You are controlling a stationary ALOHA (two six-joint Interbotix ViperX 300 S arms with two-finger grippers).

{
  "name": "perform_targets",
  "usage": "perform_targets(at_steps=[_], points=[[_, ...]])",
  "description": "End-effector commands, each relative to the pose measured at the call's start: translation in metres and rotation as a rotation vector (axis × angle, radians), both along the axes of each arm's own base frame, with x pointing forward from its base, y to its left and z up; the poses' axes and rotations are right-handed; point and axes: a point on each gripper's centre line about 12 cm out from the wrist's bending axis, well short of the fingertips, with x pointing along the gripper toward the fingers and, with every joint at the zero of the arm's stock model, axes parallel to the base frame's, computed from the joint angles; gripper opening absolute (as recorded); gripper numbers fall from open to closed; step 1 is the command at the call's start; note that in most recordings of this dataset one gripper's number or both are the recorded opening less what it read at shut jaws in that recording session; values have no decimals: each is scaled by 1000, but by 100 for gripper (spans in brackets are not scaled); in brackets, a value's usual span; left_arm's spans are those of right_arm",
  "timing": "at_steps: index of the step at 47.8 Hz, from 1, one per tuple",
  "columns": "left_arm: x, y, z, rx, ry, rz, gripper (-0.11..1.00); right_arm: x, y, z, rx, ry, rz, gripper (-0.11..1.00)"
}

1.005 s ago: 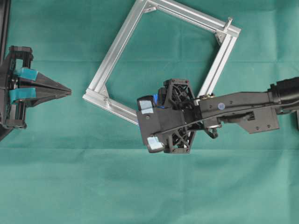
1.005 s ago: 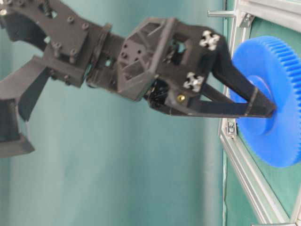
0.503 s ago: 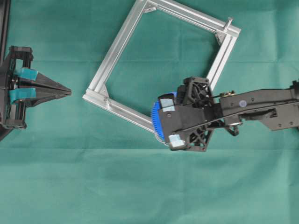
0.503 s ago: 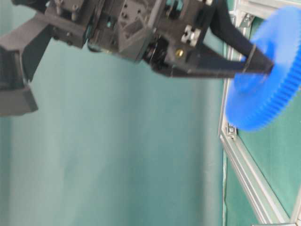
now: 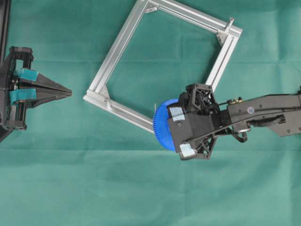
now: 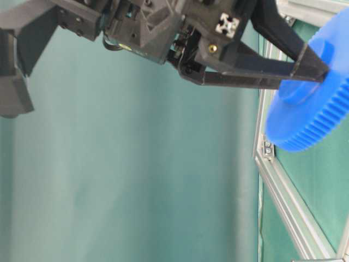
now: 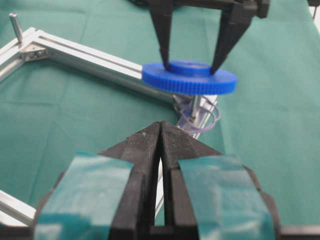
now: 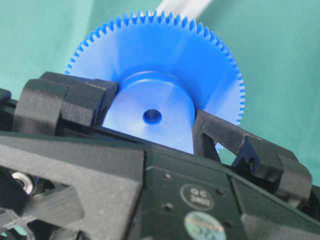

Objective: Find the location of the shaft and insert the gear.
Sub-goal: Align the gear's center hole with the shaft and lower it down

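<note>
Now my right gripper (image 8: 150, 117) clamps the gear (image 7: 189, 79) by its raised hub, one finger each side, disc held flat above the cloth. Shaft (image 7: 194, 107) stands upright just under the gear in the left wrist view, at the frame's (image 5: 113, 59) near-right corner; whether pin and bore line up, I cannot tell. Left gripper (image 7: 160, 145) is parked far left, fingers pressed together, holding nothing.
</note>
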Motion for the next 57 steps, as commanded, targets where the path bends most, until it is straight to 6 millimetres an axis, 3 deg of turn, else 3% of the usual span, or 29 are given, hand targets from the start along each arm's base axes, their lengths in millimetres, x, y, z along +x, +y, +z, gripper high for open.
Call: perform_targets(at_steps=[1, 23, 57], points=[[2, 0, 2, -3, -5, 2, 1, 7, 4, 19, 9, -64, 9, 71], [2, 0, 2, -4, -5, 3, 1, 21, 9, 13, 3, -59, 26, 71], [2, 0, 4, -3, -11, 2, 1, 20, 6, 8, -11, -44, 25, 71]])
